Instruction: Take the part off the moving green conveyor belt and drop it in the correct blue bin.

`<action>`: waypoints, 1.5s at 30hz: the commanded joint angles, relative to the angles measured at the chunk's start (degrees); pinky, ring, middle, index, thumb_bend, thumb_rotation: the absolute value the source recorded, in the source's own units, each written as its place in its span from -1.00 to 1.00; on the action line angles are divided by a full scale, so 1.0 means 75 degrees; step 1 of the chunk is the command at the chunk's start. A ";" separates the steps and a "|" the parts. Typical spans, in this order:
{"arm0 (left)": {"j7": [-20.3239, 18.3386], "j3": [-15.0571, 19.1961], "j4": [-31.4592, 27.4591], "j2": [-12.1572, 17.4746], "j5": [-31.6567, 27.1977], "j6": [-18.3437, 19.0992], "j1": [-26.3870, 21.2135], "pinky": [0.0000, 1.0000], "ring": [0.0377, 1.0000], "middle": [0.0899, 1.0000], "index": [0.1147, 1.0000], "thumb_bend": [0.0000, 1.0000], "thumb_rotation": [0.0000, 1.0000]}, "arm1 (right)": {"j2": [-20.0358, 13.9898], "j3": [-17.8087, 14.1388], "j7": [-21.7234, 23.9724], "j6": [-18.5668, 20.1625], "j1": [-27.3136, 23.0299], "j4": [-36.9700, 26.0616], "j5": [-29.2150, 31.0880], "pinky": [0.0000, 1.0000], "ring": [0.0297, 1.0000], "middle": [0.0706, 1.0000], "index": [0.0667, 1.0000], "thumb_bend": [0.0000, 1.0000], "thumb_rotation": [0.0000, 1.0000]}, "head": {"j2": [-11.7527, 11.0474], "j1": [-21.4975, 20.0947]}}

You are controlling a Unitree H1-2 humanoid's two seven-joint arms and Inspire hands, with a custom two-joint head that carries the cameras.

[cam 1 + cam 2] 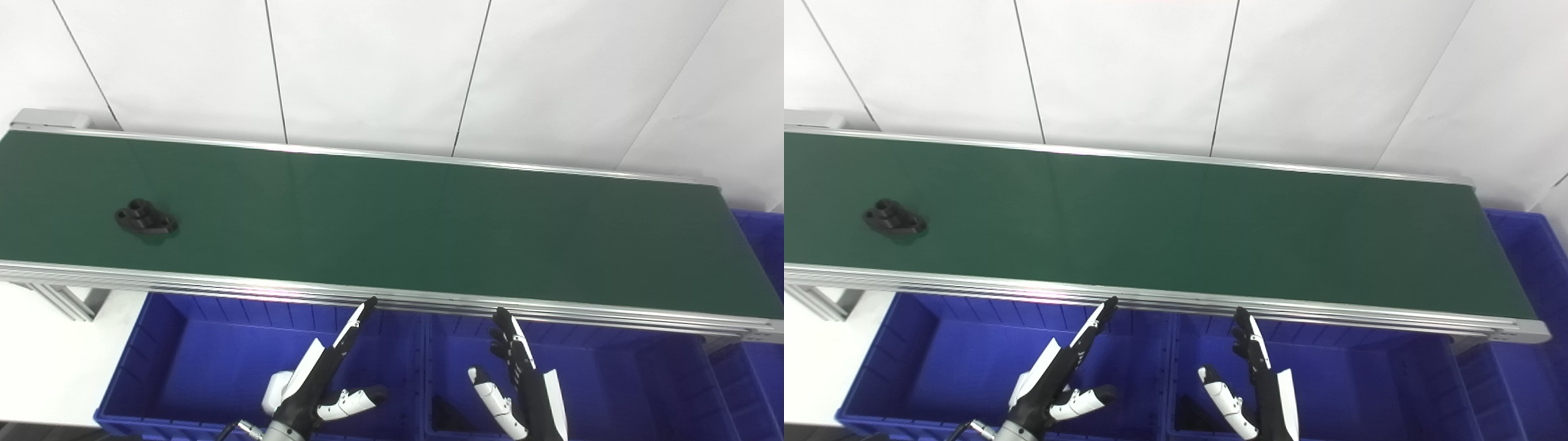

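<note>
Both head cameras are looking down and forward from above the near side, at middle distance. They are facing the white wall behind the green conveyor belt (392, 226). The right eye view is standing slightly to the right, so everything is shifting left in it. Both are sharing the belt and the blue bins (968, 361) below.

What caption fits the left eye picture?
Small black plastic part rides the long green conveyor belt; both open hands wait over blue bins.
</note>
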 commanded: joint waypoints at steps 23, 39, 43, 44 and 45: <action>0.0816 -0.0483 0.0544 -0.0301 0.0371 -0.0533 -0.0176 0.92 1.00 1.00 1.00 0.53 0.50 | -0.0562 -0.0130 0.0222 -0.1217 0.0004 0.0667 0.0740 0.76 0.84 0.88 0.92 0.46 0.54 | -0.1169 0.2204; 0.1138 -0.0802 0.0879 -0.0186 0.0316 -0.0534 -0.0385 0.88 0.99 1.00 1.00 0.55 0.37 | -0.0837 0.0086 0.0028 -0.1223 -0.0087 0.1012 0.0850 0.78 0.83 0.88 0.91 0.47 0.56 | -0.1582 0.2227; 0.1280 -0.0912 0.1034 -0.0131 0.0293 -0.0532 -0.0453 0.85 0.98 1.00 1.00 0.58 0.37 | -0.0842 0.0127 0.0032 -0.1221 -0.0131 0.1117 0.0885 0.78 0.83 0.88 0.92 0.45 0.52 | -0.1920 0.2241; 0.1315 -0.0948 0.1054 -0.0113 0.0285 -0.0532 -0.0468 0.85 0.98 1.00 1.00 0.58 0.36 | -0.0834 0.0122 0.0037 -0.1219 -0.0131 0.1124 0.0878 0.77 0.83 0.89 0.92 0.44 0.51 | -0.1920 0.2241; 0.1335 -0.0975 0.1075 -0.0098 0.0273 -0.0531 -0.0481 0.84 0.98 1.00 1.00 0.58 0.36 | -0.0831 0.0118 0.0031 -0.1217 -0.0131 0.1133 0.0859 0.78 0.83 0.89 0.92 0.45 0.51 | -0.1971 0.2248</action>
